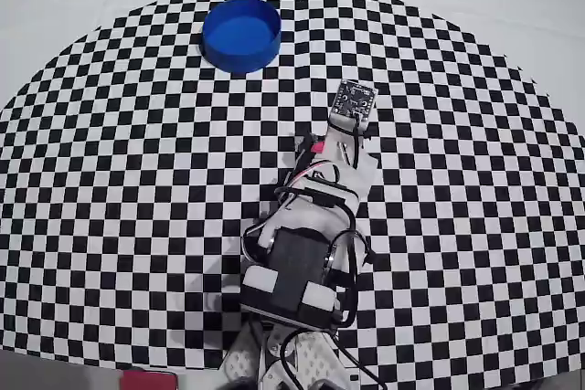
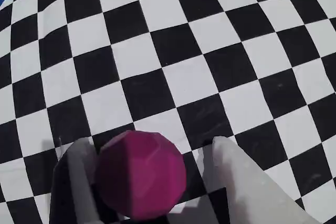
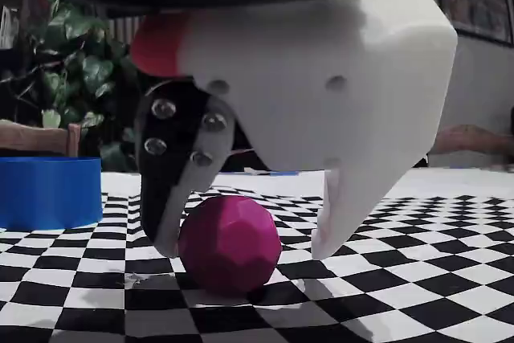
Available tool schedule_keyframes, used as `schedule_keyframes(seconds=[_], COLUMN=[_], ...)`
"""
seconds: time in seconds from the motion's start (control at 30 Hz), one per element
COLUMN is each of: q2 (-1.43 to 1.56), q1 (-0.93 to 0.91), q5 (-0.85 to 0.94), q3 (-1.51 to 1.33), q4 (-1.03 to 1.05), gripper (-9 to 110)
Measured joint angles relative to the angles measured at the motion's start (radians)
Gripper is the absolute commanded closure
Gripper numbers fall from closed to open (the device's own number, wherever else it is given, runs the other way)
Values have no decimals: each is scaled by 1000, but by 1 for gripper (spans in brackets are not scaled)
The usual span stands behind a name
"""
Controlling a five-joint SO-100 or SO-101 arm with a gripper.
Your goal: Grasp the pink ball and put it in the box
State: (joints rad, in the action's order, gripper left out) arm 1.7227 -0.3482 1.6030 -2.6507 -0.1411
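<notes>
In the fixed view the pink ball [image 3: 230, 242] sits on the checkered mat [image 3: 418, 263] between the jaws — the box [image 3: 50, 192] far left.

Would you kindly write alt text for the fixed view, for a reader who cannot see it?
A pink ball rests on a black-and-white checkered mat, between the open fingers of a white end effector that fills the top of the frame. A round blue box stands at the left, with leafy plants behind it.

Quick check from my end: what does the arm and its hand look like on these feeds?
The arm is white plastic with black motor blocks, looping black cables and small red accents. The hand has one broad white finger and one black finger fixed with silver screws, plus a red patch.
</notes>
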Motion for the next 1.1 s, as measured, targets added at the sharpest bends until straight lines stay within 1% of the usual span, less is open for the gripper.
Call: schedule_keyframes(seconds=[0.2,0.27,0.3,0.33,1.1], q2=[-9,-9,-9,-9,21], q1=[0,0,0,0,0], q5=[0,0,0,0,0], q3=[0,0,0,0,0], q4=[-3,-3,-3,-3,-9], gripper=[76,90,100,101,101])
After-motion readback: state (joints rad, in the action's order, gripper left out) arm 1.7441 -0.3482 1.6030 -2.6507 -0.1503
